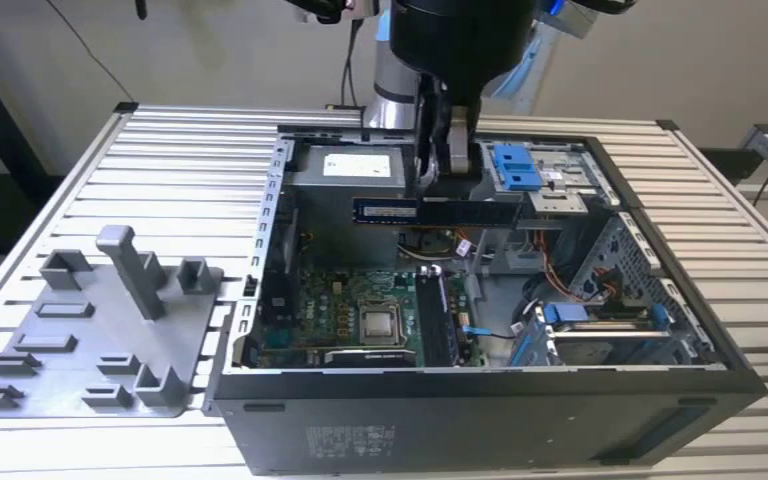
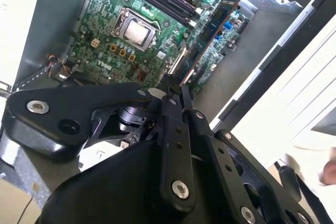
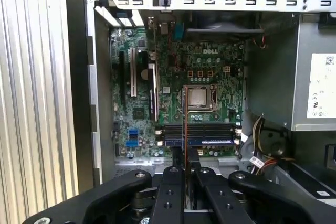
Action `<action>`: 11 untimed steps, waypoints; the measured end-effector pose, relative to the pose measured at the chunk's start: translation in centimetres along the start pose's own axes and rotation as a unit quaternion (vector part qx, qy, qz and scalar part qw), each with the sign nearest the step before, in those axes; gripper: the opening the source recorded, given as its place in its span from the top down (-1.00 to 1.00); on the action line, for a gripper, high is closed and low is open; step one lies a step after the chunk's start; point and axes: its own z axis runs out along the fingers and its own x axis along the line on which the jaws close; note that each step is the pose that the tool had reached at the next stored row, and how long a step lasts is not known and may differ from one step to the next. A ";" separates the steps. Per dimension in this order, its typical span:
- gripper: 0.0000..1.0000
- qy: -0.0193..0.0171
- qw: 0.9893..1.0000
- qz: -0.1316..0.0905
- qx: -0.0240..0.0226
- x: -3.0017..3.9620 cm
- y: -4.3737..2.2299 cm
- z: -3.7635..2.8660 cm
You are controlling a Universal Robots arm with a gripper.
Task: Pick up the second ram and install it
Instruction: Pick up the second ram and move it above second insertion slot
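Firstly, exterior view. One arm [image 1: 458,40] came down from above with its wrist pointing straight down over one open computer case [image 1: 704,350], which lay on the slatted counter [image 1: 184,150]. One claw [image 1: 446,192] was closed on the second ram [image 1: 395,211]. The stick was held level, long edge horizontal, in the air above the motherboard [image 1: 344,300] and in front of the power supply [image 1: 351,165]. One processor [image 1: 380,322] sat on the board. One grey fixture tray [image 1: 37,380] lay beside the case at the exterior view's left and carried one tall upright post [image 1: 128,268]. Blue drive-bay clips [image 1: 518,165] sat near the claw at the exterior view's right.

Second wrist view. The claw [image 2: 175,86] was pinched shut on the second ram [image 2: 212,30], which ran edge-on away from it over the motherboard [image 2: 105,51]. One processor [image 2: 135,31] was visible.

First wrist view. The claw [image 3: 185,167] was clamped on the second ram [image 3: 185,124], seen as one thin edge. That edge crossed one bank of memory slots [image 3: 199,134]. One processor [image 3: 198,96] and one power supply [image 3: 315,77] were also in view.
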 end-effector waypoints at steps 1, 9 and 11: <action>0.72 0.000 1.000 0.000 0.000 0.00 -0.13 0.00; 0.72 0.000 1.000 0.000 0.000 -0.04 -1.21 0.03; 0.72 0.000 1.000 0.000 0.000 -0.04 -1.49 0.04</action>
